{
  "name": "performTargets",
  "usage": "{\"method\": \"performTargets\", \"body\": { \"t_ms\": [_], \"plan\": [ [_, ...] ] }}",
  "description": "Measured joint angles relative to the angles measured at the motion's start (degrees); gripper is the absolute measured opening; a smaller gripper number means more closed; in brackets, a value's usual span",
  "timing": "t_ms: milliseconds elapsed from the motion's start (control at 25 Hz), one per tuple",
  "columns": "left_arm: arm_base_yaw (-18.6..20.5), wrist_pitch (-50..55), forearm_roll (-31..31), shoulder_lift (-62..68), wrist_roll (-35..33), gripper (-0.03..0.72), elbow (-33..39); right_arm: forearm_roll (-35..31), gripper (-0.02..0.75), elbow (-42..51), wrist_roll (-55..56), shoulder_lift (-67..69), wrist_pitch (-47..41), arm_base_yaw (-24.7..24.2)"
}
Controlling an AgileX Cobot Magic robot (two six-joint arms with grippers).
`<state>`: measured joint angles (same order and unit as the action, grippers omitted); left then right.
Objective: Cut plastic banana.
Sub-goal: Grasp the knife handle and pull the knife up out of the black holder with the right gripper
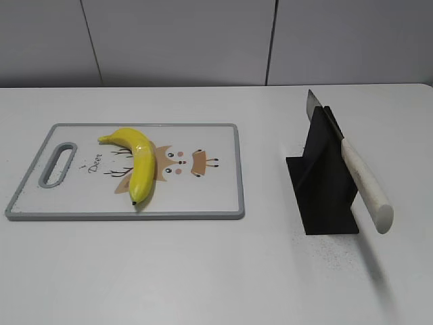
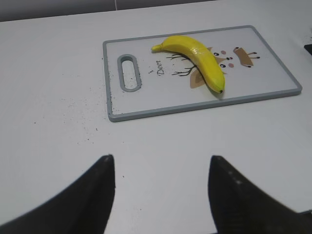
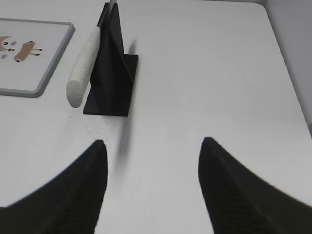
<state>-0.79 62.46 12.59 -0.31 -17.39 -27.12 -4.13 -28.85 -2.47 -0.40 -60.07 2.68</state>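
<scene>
While both claws, left claw (image 2: 161, 190) and right claw (image 3: 152, 187), hover spread and empty, you risk toppling the black stand (image 1: 323, 183) grabbing the knife (image 1: 358, 175), leaving the plastic banana (image 1: 139, 162) uncut on the far-left board (image 1: 216, 183).

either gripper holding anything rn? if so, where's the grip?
Nothing held. Left gripper and right gripper are both open over bare table; knife sits in its stand, banana on the board.

Each wrist view shows only two dark fingers: the left end effector (image 2: 161, 195) matte black and tapered to blunt tips, the right end effector (image 3: 152, 187) likewise black, smooth, unmarked
</scene>
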Motion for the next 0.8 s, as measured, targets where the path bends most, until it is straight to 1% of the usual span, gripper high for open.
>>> {"method": "performTargets", "body": {
  "t_ms": [800],
  "plan": [
    [0.00,0.00,0.00,0.00,0.00,0.589,0.00,-0.05,0.447,0.00,-0.02,0.00,0.00,0.00]
  ]
}}
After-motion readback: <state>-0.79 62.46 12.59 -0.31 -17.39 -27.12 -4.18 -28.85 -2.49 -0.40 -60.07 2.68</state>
